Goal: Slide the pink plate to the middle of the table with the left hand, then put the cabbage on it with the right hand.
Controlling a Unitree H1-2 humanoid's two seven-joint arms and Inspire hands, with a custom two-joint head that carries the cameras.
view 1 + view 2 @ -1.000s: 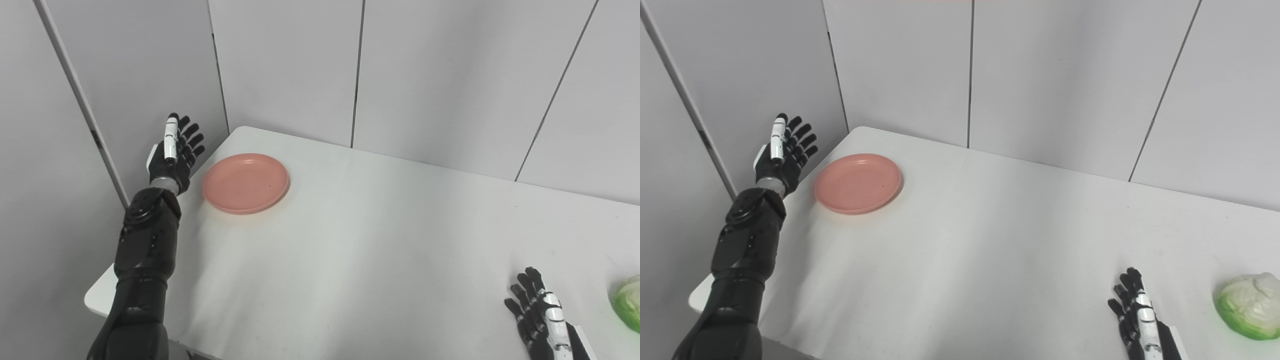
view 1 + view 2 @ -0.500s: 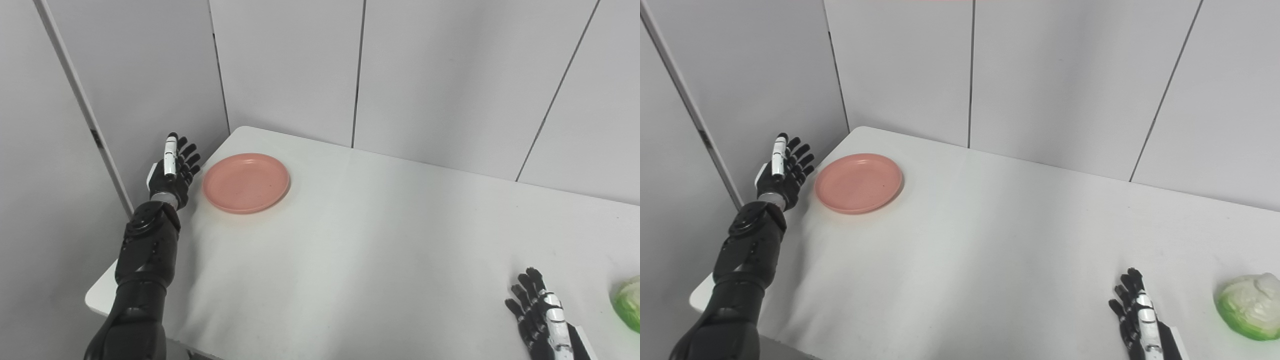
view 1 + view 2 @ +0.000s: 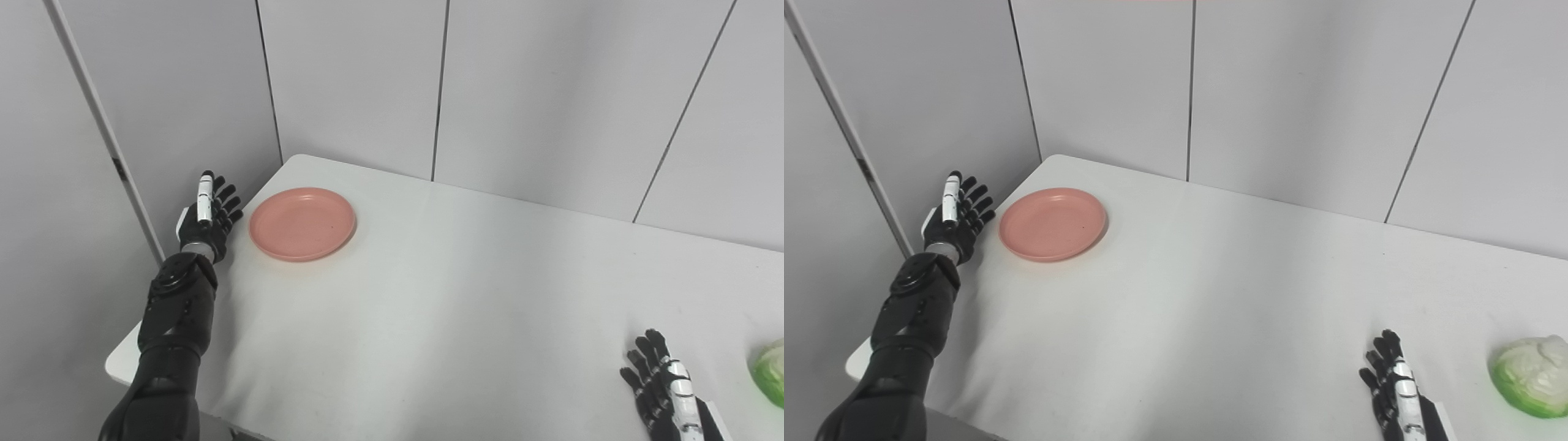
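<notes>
The pink plate [image 3: 302,223] lies flat near the table's far left corner. My left hand [image 3: 206,214] stands open just left of the plate at the table's left edge, fingers apart and pointing up, with a small gap to the rim. At the near right the green and white cabbage [image 3: 1530,375] rests on the table; the left eye view shows only its edge [image 3: 771,373]. Left of the cabbage my right hand [image 3: 1395,392] lies open and empty at the front edge, fingers spread.
The white table [image 3: 465,294] fills the view, with its left edge running beside my left forearm [image 3: 174,318]. Grey wall panels [image 3: 355,79] stand close behind the table and along its left side.
My left hand has come down and a little toward me beside the plate's left rim. The plate, cabbage and right hand have not moved.
</notes>
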